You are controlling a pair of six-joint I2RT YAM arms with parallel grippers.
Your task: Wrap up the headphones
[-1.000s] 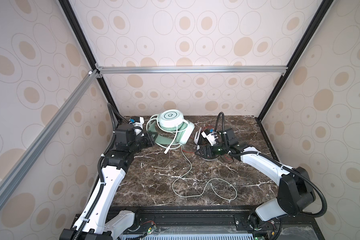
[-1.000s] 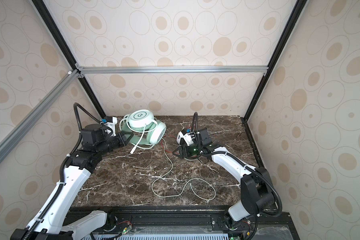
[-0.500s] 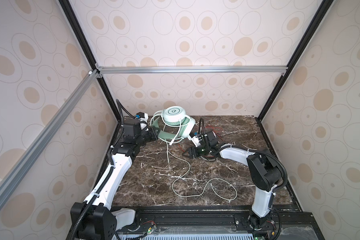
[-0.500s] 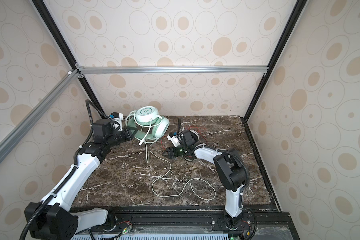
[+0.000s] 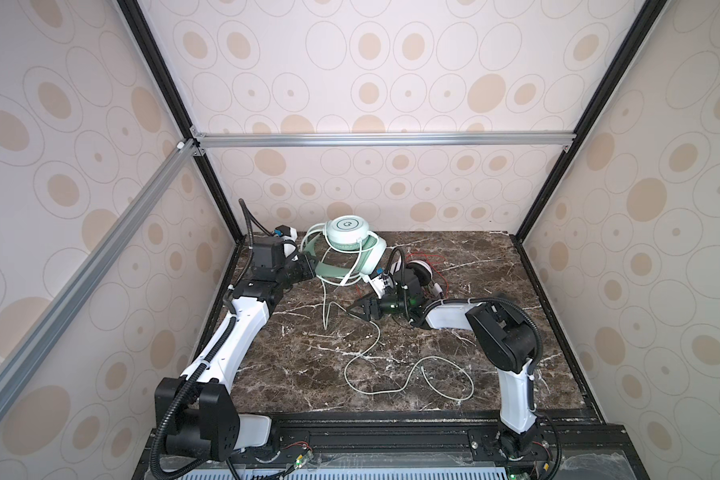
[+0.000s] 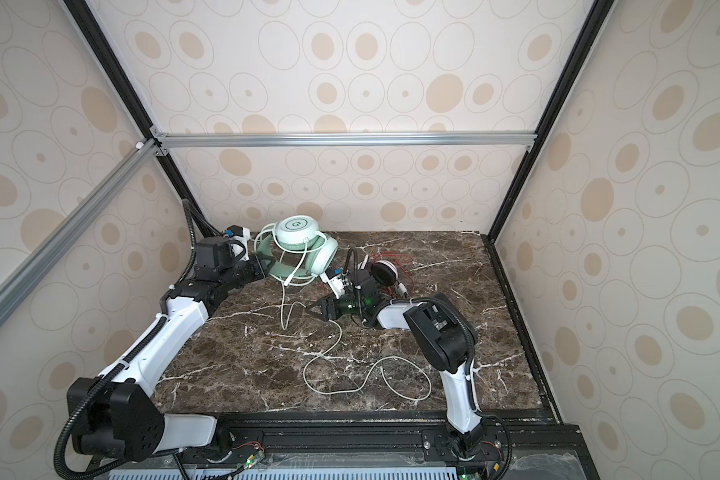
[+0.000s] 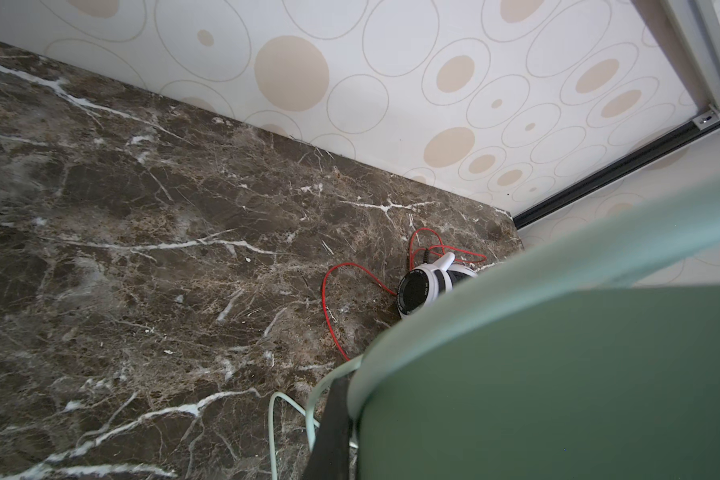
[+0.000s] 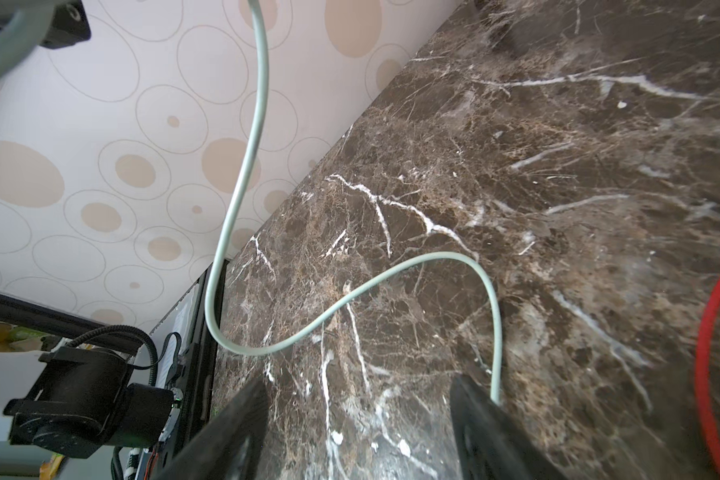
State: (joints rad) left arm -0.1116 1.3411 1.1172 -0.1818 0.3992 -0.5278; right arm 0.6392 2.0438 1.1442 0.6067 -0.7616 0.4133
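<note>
At the back left of the dark brown marble tabletop [image 5: 516, 332], the mint green over-ear headphones [image 5: 347, 237] are hanging in the air with one round ear cup facing up, and both top views are showing it. The left hand [image 5: 312, 266] is clamping their headband, jaws closed tight on it. The pale green cable [image 8: 248, 160] is crossing over the ear cups, then dropping to the tabletop and snaking in loose loops toward the front edge. Just beside that drop, the right hand [image 5: 353, 309] is hovering low over mid-tabletop and pointing left, jaws standing apart and gripping nothing. Its wrist view is showing the cable running up to one finger [image 8: 487, 428]. Behind the right wrist, the white-and-black headphones [image 7: 422, 286] are lying near the back wall, their thin red cable [image 7: 328, 316] sprawling around them.
</note>
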